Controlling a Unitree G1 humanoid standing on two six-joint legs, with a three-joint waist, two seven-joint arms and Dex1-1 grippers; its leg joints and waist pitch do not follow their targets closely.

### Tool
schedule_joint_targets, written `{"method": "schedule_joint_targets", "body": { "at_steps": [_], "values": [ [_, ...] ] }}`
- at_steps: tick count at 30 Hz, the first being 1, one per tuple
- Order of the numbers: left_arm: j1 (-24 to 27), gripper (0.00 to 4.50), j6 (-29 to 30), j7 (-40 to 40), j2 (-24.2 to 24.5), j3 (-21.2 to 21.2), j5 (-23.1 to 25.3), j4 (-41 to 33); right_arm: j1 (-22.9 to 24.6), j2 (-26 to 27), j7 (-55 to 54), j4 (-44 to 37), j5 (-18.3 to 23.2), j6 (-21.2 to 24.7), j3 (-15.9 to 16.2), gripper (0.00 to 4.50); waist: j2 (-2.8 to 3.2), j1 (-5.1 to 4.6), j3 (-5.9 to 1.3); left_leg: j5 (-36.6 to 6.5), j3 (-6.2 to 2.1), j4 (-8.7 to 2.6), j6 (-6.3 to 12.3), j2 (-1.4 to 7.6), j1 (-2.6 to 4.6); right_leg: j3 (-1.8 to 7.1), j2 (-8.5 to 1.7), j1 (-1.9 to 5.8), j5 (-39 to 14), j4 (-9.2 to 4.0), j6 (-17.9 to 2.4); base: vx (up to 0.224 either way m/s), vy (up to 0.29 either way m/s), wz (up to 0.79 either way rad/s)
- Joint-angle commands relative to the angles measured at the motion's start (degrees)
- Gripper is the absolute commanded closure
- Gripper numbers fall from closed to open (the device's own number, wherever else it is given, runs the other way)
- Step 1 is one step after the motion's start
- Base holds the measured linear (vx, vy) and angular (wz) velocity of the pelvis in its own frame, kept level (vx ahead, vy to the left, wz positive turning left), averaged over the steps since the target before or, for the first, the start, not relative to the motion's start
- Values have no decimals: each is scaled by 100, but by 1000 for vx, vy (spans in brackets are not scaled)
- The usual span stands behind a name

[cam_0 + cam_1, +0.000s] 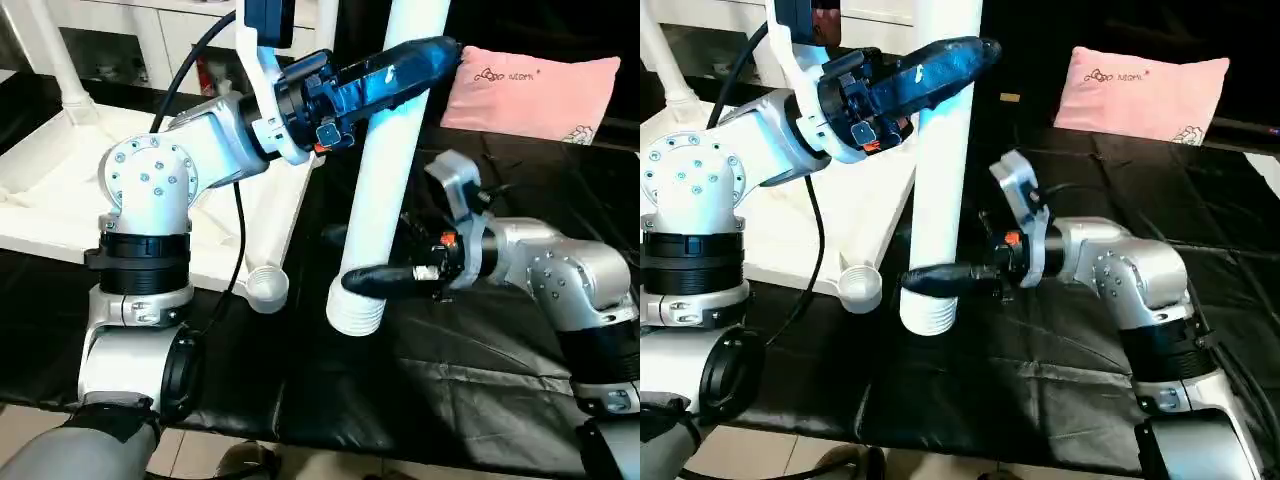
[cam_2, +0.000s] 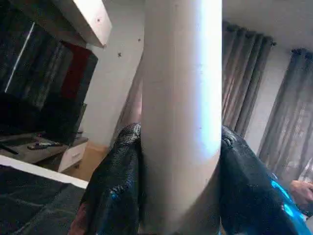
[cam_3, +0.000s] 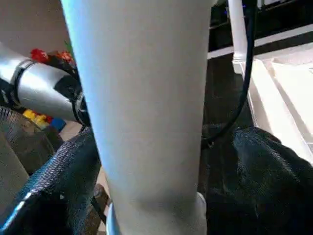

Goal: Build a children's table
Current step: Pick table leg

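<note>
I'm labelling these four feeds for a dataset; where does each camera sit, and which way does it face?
Left eye: on the head, looking down at the leg, both silver forearms showing.
Right eye: beside it, same scene, tabletop at left.
Left wrist: on the left arm, along the left gripper clamping the leg.
Right wrist: on the right arm, right gripper straddling it.
All share the leg.

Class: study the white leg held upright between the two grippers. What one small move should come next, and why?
Probably swing the leg toward the tabletop's free corner socket. The left gripper clamps it high, the right gripper brackets its ribbed end, and that end hangs beside the socket.
</note>
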Motion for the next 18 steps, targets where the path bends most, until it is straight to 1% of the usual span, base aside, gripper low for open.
{"method": "schedule_joint_targets", "body": {
  "at_steps": [1,2,5,7,8,10,13,14,15,18],
  "values": [
    [-141,278,-57,73,-49,-83,66,-44,25,-54,23,-5,-98,-113,67,52,-10,-5,-558,-1631,-199,-450,-446,322,272,194,-373,178,-1955,-457,-1090,0,0,0],
    [-144,278,-65,80,-53,-86,77,-36,24,-50,14,1,-108,-122,73,77,-7,-5,-558,-1642,-200,-450,-448,325,277,195,-374,175,-1959,-460,-1091,0,0,0],
    [-154,278,-113,102,-63,-111,140,1,16,-20,-32,28,-141,-161,101,91,-4,-8,-559,-1650,-201,-453,-445,324,275,195,-372,177,-1928,-460,-1092,0,0,0],
    [-157,278,-133,116,-73,-121,159,16,14,0,-42,42,-158,-179,110,119,-9,-6,-561,-1626,-201,-455,-445,323,267,195,-370,182,-1902,-455,-1077,0,0,0],
    [-159,278,-145,122,-79,-125,168,22,14,16,-46,48,-171,-188,113,119,-7,-4,-562,-1636,-202,-453,-444,325,274,195,-376,180,-1915,-455,-1079,0,0,0],
    [-159,278,-159,133,-86,-125,170,27,19,40,-47,43,-174,-186,110,137,-10,-6,-564,-1597,-199,-449,-421,319,264,196,-371,185,-1850,-451,-1105,0,0,0],
    [-165,278,-187,150,-103,-130,165,28,41,62,-24,42,-166,-185,128,166,-7,-7,-570,-1548,-197,-446,-391,320,262,191,-369,190,-1775,-440,-1139,0,0,0],
    [-168,278,-196,148,-107,-133,167,29,46,55,-10,48,-162,-190,140,181,-5,-6,-569,-1553,-195,-444,-391,322,269,193,-365,183,-1765,-442,-1144,0,0,0],
    [-168,278,-196,148,-107,-133,167,29,46,55,-10,48,-162,-190,140,181,-4,-4,-570,-1550,-195,-444,-392,321,269,191,-366,187,-1758,-439,-1150,0,0,0],
    [-178,278,-218,146,-120,-130,175,43,45,58,3,58,-138,-175,133,210,-5,-6,-570,-1541,-196,-445,-387,321,264,191,-367,190,-1744,-436,-1154,0,0,0]
  ]
}}
